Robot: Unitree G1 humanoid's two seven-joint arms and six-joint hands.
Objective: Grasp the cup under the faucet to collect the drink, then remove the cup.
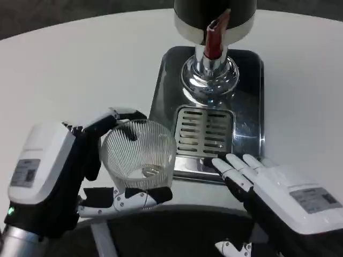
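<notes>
We see the left hand [53, 176] wrapped around the ribbed clear cup [138, 154], holding it just left of the drip grate [203, 131] and nearer than the faucet [213, 40], while the right hand [278, 193] hovers flat with fingers apart above the dispenser tray's [249, 107] near edge.

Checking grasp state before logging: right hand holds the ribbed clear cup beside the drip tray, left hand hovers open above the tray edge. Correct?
Sides are swapped. In the head view the left hand holds the cup; the right hand hovers open above the drip tray edge.
</notes>
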